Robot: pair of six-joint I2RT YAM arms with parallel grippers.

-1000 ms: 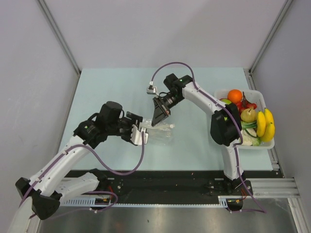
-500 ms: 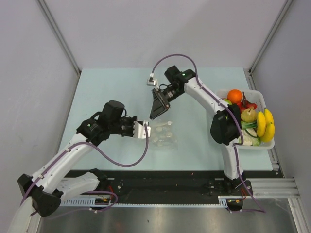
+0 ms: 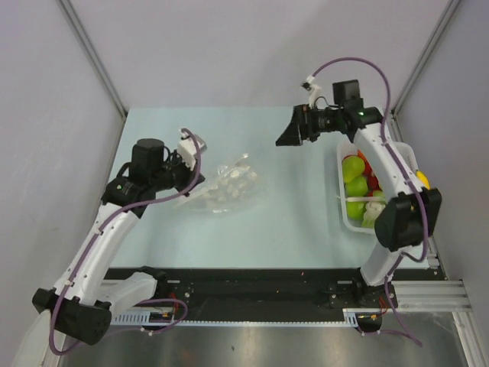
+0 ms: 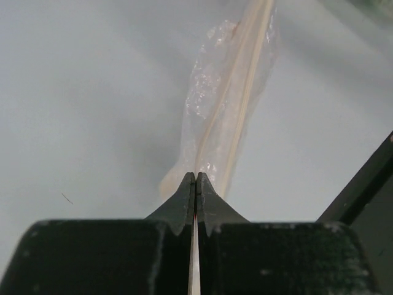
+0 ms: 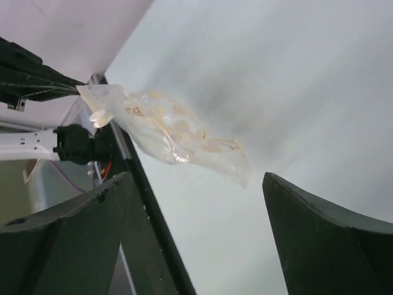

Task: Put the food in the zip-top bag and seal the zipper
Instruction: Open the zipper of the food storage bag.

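- Holding the zip-top bag (image 3: 233,183) by its left end in the left gripper (image 3: 192,182), over the table (image 3: 306,222); well apart from the right gripper (image 3: 289,138), up near the basket (image 3: 341,164) of food (image 3: 353,187).
- Clamped together on the bag's edge at the left wrist, long axis running straight ahead.
- Spread wide and empty at the right wrist, bag ahead, left of centre.

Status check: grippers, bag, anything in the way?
Left gripper shut on zip-top bag edge. Right gripper open, empty, above the table. Food in white basket, none seen bagged. No obstruction seen between basket and bag.
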